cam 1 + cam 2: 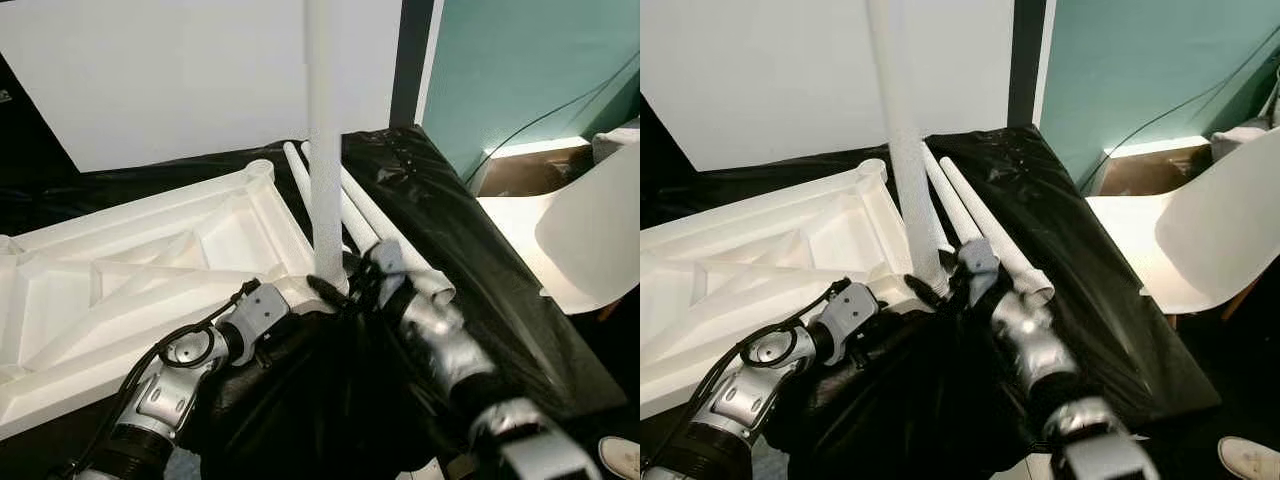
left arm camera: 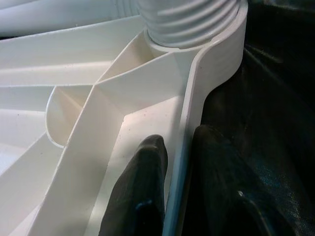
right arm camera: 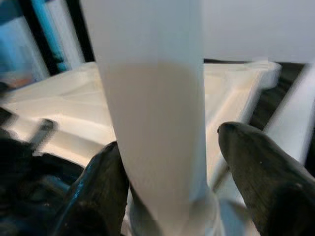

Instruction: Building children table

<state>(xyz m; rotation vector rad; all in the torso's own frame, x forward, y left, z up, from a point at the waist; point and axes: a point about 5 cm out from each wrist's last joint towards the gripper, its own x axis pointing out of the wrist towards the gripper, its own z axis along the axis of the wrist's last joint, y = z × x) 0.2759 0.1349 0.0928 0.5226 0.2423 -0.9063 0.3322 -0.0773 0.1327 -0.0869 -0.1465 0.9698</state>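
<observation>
Upturned white tabletop [image 1: 150, 290] on a black-sheeted desk [image 1: 470, 260], before a white wall and teal wall.
Left pincer [image 2: 174, 191] clamps the tabletop's rim; right pincer [image 3: 172, 187] brackets the upright leg [image 1: 325, 150] at its corner socket, one finger touching it, the other apart; two spare legs [image 1: 385, 235] lie beside; white chair [image 1: 590, 240] right.

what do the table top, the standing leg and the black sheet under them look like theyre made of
Table top: looks like moulded white plastic, matte, given the ribbed underside. Standing leg: white plastic tube by the look of it, finely speckled, with a threaded end seated in the corner socket. Black sheet: thin plastic film, going by its glossy wrinkles.
</observation>
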